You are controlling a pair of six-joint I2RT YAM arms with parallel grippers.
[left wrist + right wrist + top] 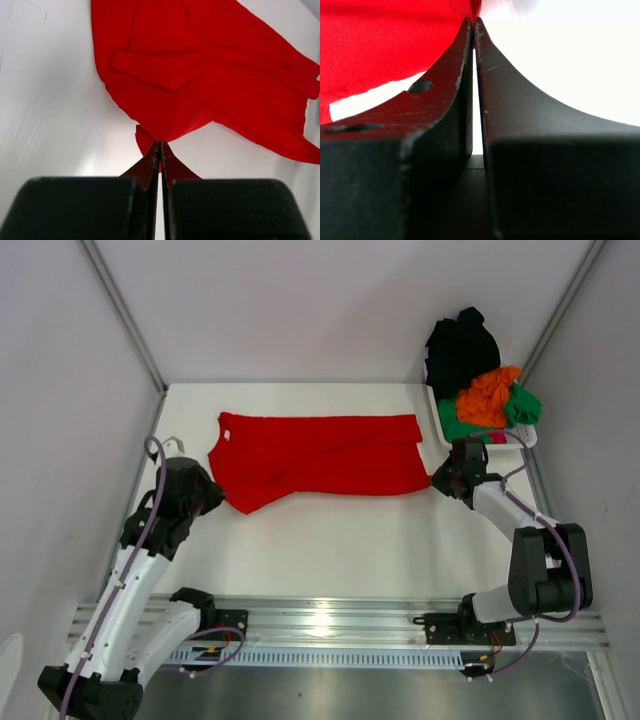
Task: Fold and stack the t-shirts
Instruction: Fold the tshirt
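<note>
While the red t-shirt (320,455) lies flat across the middle of the white table (330,550), with its length running left to right, you have an arm at each end of it. Your left gripper (160,150) sits at the shirt's near left corner with its jaws pressed together. A small peak of red cloth is pinched between the tips, and the wrist view shows the fabric fanning away from there in soft folds, with one sleeve doubled over on top. Your right gripper (474,22) is at the shirt's right edge, where the cloth draws to a point. Its jaws are likewise closed, with a sliver of red caught at the very tips. At the back right corner, a white basket (437,415) holds the other shirts in a loose heap: a black shirt (460,345) piled highest, an orange shirt (490,395) in front of it, a green shirt (522,405) around that, and a bit of a pink shirt (497,439) showing at the near rim, just beyond your right gripper.
</note>
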